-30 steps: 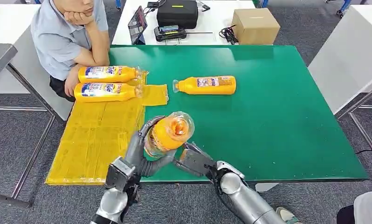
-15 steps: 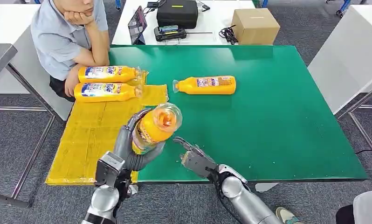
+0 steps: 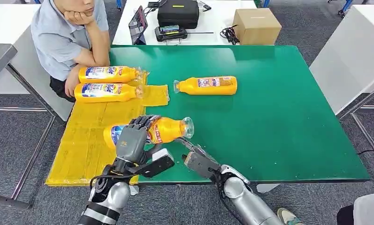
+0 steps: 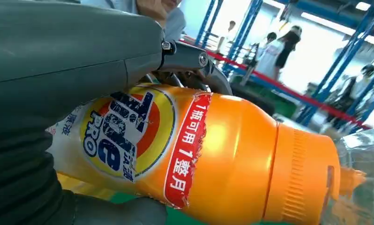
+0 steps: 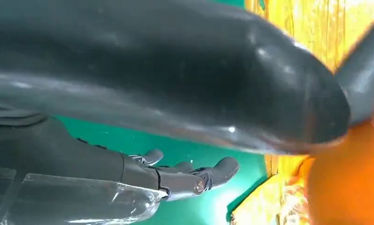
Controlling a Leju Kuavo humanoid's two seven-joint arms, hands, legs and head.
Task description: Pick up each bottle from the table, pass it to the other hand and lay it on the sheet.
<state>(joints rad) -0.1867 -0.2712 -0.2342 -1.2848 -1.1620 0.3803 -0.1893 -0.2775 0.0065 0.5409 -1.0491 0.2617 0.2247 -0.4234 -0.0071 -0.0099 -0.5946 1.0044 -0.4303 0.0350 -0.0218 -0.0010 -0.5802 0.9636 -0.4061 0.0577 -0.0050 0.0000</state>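
My left hand (image 3: 131, 140) grips an orange detergent bottle (image 3: 168, 130) lying on its side over the edge of the yellow sheet (image 3: 89, 140), clear cap toward the green table's middle. In the left wrist view the bottle (image 4: 213, 154) shows close up with its label, my fingers (image 4: 194, 61) wrapped over it. My right hand (image 3: 198, 161) hovers open just beside the bottle, near the table's front edge, holding nothing; its fingers (image 5: 194, 176) are spread over the green surface. Two bottles (image 3: 108, 83) lie on the sheet's far end. Another bottle (image 3: 206, 86) lies on the green table.
A person (image 3: 65, 33) sits at the table's far left corner, forearm beside the two laid bottles. Behind the green table (image 3: 279, 117) a white table holds a black case (image 3: 178, 13), a tablet and a cardboard box (image 3: 257, 26).
My left hand has turned the bottle from upright to lying sideways and lowered it toward the sheet. My right hand has stayed open and barely moved.
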